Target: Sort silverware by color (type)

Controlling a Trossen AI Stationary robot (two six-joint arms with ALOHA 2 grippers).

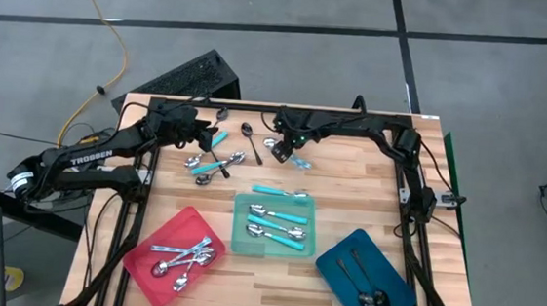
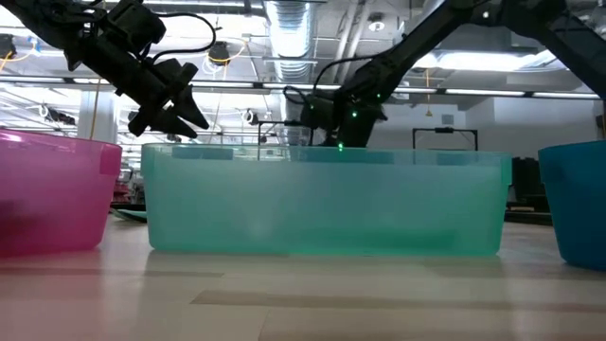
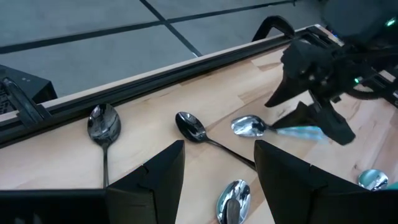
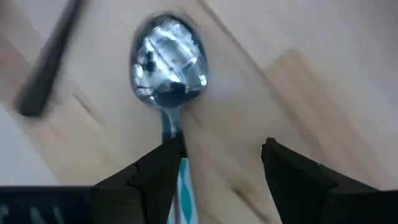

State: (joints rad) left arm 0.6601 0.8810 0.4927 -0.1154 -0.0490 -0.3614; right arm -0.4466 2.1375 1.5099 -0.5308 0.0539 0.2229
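A spoon with a silver bowl [image 4: 168, 59] and a turquoise handle [image 4: 183, 193] lies flat on the wood near the table's far edge [image 1: 295, 160]. My right gripper [image 4: 221, 155] hovers open just above it, pointing steeply down. One fingertip [image 4: 165, 162] is over the spoon's neck; the other stands off to the side. My left gripper [image 3: 217, 168] waits open above the far left of the table [image 1: 201, 136]. Below it lie two dark spoons [image 3: 196, 127] [image 3: 104, 124] and a silver one [image 3: 233, 199].
A mixed heap of spoons [image 1: 212, 160] lies left of centre, and a turquoise-handled one [image 1: 280, 191] lies alone. At the near side, the red tray [image 1: 165, 228] holds silver spoons. The teal tray [image 1: 240, 224] holds turquoise-handled ones, and the blue tray [image 1: 339, 256] holds dark ones. A dark handle [image 4: 46, 68] lies near the right gripper.
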